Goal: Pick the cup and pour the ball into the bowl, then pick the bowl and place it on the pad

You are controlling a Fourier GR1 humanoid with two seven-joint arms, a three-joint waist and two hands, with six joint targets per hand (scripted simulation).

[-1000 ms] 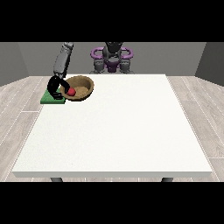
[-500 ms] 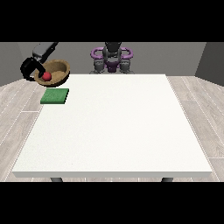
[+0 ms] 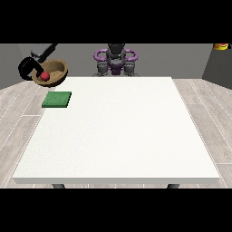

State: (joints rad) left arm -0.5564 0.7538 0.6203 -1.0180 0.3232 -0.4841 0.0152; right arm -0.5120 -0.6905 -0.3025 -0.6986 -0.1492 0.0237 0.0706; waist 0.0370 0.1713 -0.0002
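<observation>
Up at the far left, a brown bowl (image 3: 53, 72) containing a red ball (image 3: 45, 76) is held by the hand at the view's left (image 3: 28, 68), its fingers curled around the rim, above and beyond the green pad (image 3: 57, 99) on the white table (image 3: 118, 136).

Bowl (image 3: 51, 72), w/ red ball (image 3: 45, 76) inside, was resting at the table's far-left corner 1.0 s ago, touching or overlapping the green pad (image 3: 57, 99). Now it is held up in the air, beyond the table's (image 3: 118, 131) left edge, well apart from the pad. The pad, partly covered before, is now fully exposed. The hand at the view's left (image 3: 28, 68) has been swung outward & up w/ the bowl; its black fingers are curled at the bowl's left rim. Vs. 0.5 s ago, little further change is seen: bowl & hand approx. same spot, ball approx. same place inside the bowl.
</observation>
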